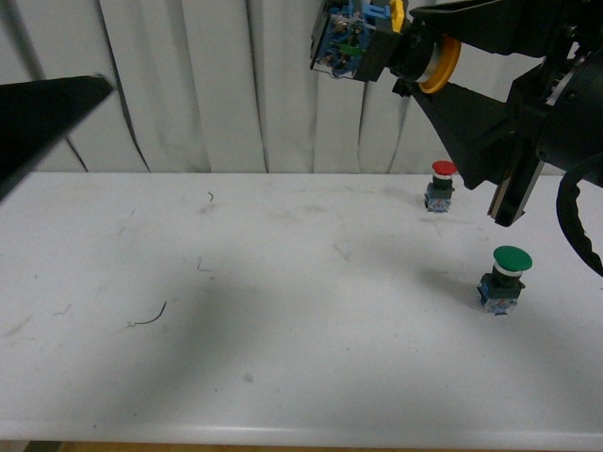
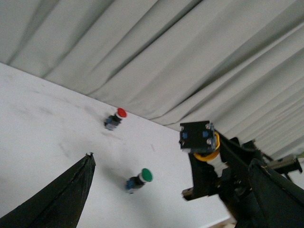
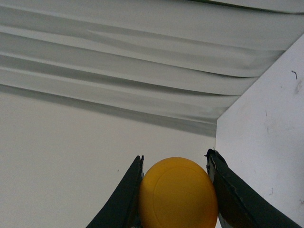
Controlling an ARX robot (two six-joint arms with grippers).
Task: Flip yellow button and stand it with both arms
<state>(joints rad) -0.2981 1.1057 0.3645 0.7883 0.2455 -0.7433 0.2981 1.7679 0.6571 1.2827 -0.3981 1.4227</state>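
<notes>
My right pincer (image 1: 419, 55) is closed on the yellow push-button (image 1: 353, 42) and holds it high in the air, well above the bench (image 1: 236, 311). The two jaws press on the rim of the round yellow cap, one on each side.

The long axis of the button lies almost level. It goes out from between the jaws, and the blue-grey contact block at the far end points toward my left pincer (image 1: 94, 89). That block is the free part, and I judge my left pincer must take it for the flip.

The left pincer is well apart from the block, and I see too little of it to tell whether it is open. Below my right pincer, a red-capped button (image 1: 441, 184) and a green-capped button (image 1: 509, 278) stand on the bench.
</notes>
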